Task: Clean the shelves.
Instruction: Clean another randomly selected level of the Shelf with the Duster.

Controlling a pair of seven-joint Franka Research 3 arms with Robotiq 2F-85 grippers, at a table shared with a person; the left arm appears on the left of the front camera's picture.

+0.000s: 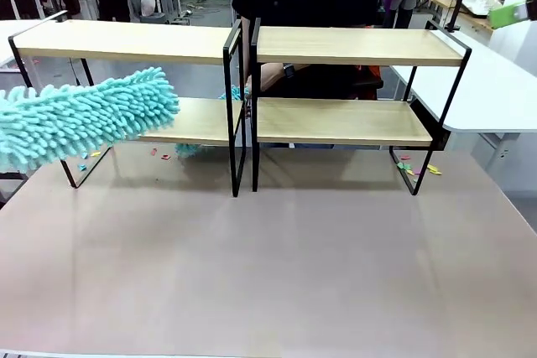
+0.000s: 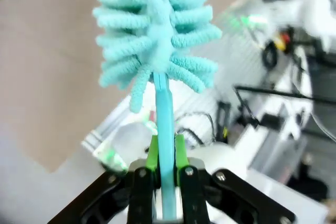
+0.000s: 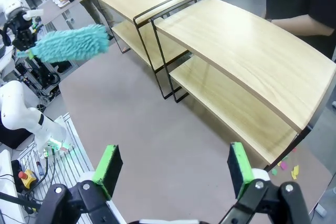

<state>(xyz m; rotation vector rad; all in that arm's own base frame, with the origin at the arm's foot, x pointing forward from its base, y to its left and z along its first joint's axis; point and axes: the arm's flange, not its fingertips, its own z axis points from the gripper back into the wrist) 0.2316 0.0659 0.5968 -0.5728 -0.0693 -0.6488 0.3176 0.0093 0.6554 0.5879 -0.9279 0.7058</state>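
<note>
The left gripper (image 2: 167, 153) is clamped on the teal duster (image 1: 80, 119) by its handle, head pointing ahead toward the shelves (image 1: 243, 44), likely lined up to sweep. The right gripper (image 3: 173, 169) hangs above with jaws apart, empty; its view shows paper scraps (image 3: 286, 167) beyond the rack's far foot.

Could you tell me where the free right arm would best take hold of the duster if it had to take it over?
Probably on the duster's slim flat handle, between the fluffy head and the left gripper's fingers, closing across its thin faces. The head is soft and bulky, so it offers no firm grip.
</note>
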